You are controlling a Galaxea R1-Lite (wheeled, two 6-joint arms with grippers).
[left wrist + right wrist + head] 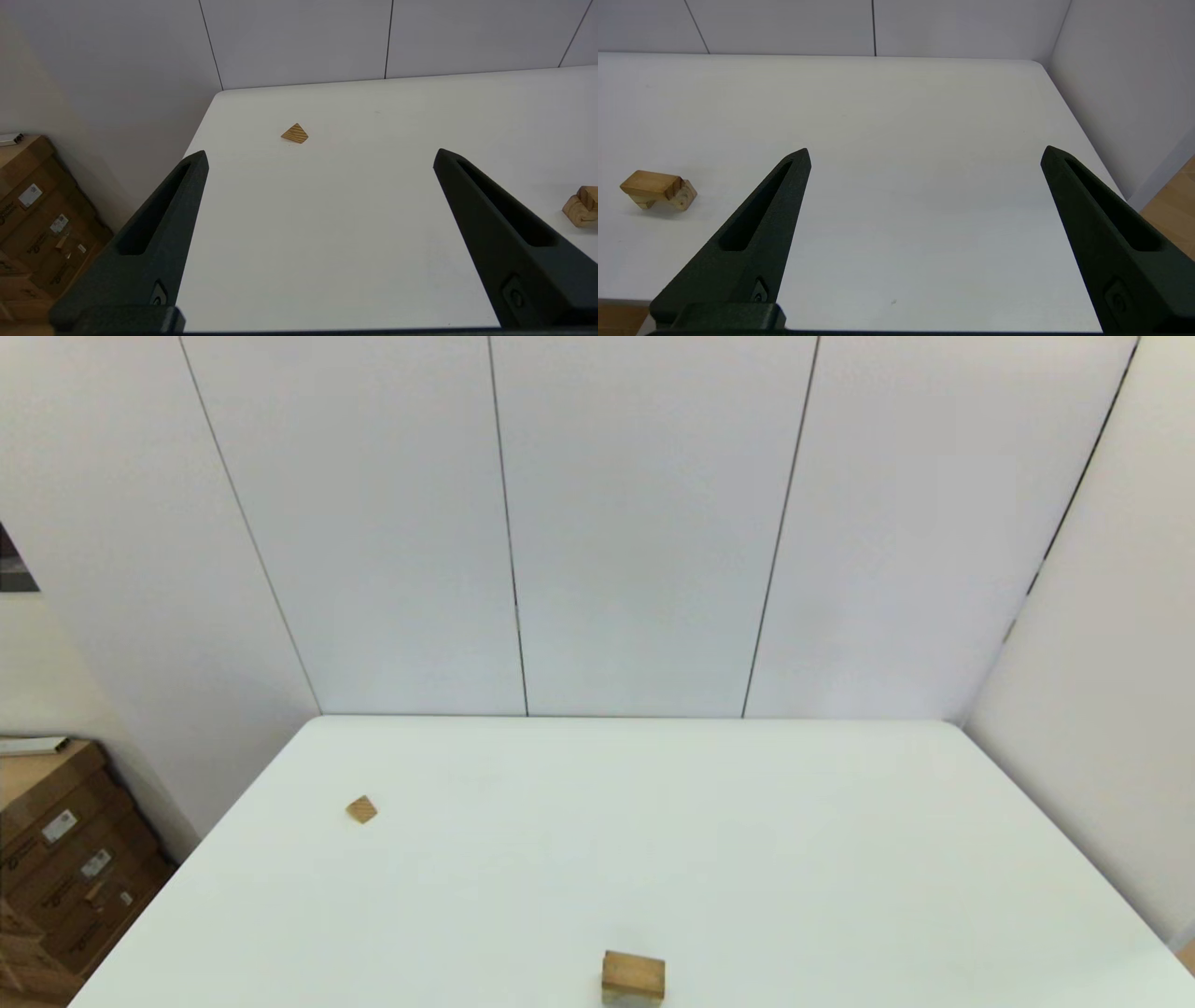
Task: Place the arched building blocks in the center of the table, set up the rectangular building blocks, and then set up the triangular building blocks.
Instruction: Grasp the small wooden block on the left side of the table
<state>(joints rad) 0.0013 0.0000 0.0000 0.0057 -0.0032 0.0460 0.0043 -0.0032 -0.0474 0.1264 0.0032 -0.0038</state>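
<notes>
White bench (766, 859) w/ rounded corners fills the lower head view, panelled wall behind. Stacked cardboard boxes (65, 859) sit on the floor off its left side. Left end effector (320, 156) hangs above the near-left part of the bench, fingers spread wide apart, gripping nothing. Right end effector (924, 154) likewise over the near-right part, fingers wide apart & empty; neither arm shows in the head view. Near the front edge, approx centre, a darker rectangular block (634, 973) lies atop the pale arched block (684, 198), touching it; the curved hollow shows at the side in the left wrist view. Triangular block (361, 809), smallest piece, sits alone well apart toward the far left, striped grain visible
</notes>
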